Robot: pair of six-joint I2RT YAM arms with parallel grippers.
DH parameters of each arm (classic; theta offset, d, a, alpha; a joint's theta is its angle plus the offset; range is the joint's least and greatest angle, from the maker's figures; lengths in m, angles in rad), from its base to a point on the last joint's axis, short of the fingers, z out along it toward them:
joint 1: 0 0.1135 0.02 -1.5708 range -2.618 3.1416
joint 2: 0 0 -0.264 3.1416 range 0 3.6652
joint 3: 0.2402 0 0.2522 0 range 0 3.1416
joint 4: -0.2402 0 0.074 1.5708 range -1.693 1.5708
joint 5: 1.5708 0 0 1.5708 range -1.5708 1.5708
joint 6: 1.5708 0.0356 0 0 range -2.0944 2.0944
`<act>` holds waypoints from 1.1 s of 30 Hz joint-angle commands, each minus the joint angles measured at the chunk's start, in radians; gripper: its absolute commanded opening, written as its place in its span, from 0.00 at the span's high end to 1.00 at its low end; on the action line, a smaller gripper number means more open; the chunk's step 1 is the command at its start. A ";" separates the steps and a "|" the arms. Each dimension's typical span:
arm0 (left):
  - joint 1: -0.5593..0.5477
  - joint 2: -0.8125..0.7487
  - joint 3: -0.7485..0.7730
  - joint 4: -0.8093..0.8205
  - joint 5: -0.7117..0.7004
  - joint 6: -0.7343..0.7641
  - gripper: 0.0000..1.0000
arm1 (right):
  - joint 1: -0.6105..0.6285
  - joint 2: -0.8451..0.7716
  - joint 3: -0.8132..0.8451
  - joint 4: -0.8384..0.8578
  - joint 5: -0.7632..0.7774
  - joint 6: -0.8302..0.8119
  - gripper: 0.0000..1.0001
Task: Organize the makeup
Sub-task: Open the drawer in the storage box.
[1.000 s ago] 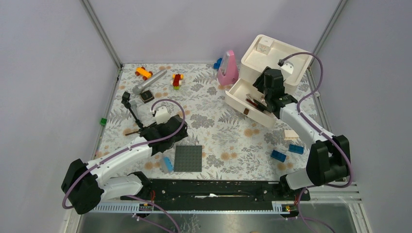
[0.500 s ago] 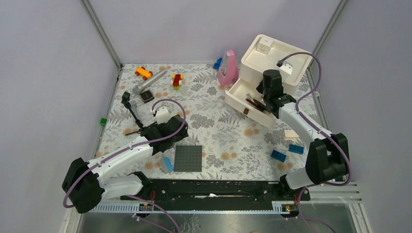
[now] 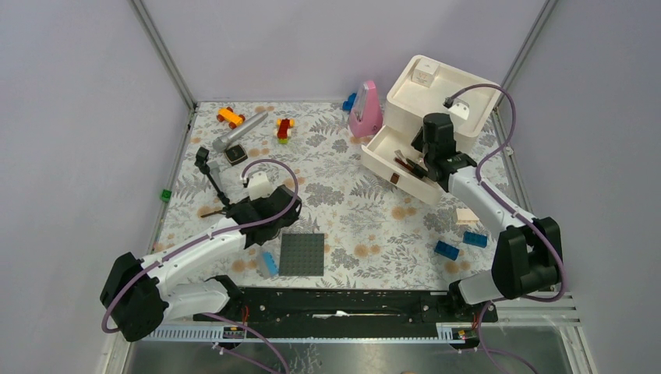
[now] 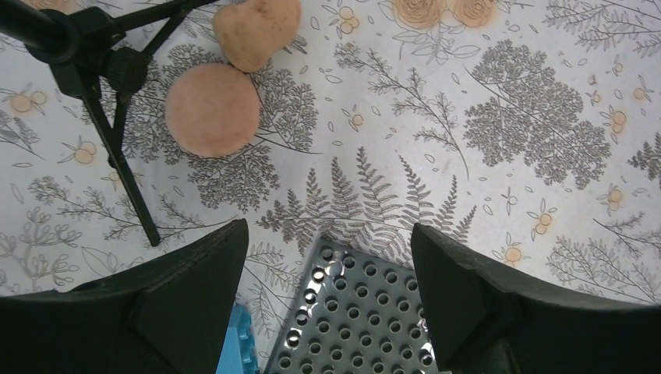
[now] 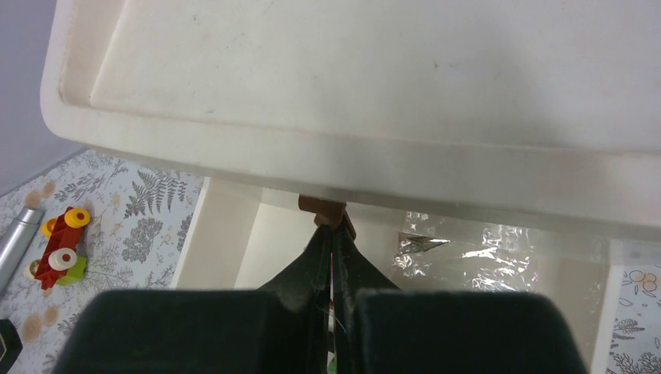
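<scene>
Top view
- cream plastic organiser box (image 3: 468, 101): at the far right corner of the floral tabletop (image 3: 351, 210), with its lower drawer (image 3: 380, 149) pulled open.
- dark thin sticks (image 3: 405, 162): lying in that drawer, partly covered by the right arm (image 3: 477, 196), whose wrist is above it.
- beige sponge block (image 3: 466, 216): on the tabletop just beside the right forearm, with two blue toy bricks (image 3: 447, 249) a little nearer.
- left arm (image 3: 206, 240): reaches in between the black mini tripod (image 3: 212, 175) and the grey studded plate (image 3: 302, 253); its own wrist hides the fingers.
- far clutter: pink wedge-shaped plastic thing (image 3: 365, 109), silver cylinder (image 3: 238, 131), orange toy car (image 3: 230, 117).

Left wrist view
- left tool (image 4: 327, 234): released, fingers spread wide with nothing between them, over the plate's far edge.
- round peach puffs (image 4: 212, 109): two, close together on the tabletop ahead and to the left, right beside the tripod's legs (the top view barely shows them).

Right wrist view
- right tool (image 5: 331, 234): clenched above the open drawer, at the front of the upper one. A brown stub (image 5: 322, 207) sits at the fingertips; I cannot tell whether anything is pinched.
- crinkled clear film (image 5: 460, 249): on the drawer floor, seen only here.
- organiser's upper tray: fills the top and blocks what lies beyond.
</scene>
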 commanded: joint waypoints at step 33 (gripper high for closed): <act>-0.001 0.037 0.062 -0.141 -0.128 -0.088 0.01 | 0.306 -0.268 -0.128 -0.031 -0.050 0.045 1.00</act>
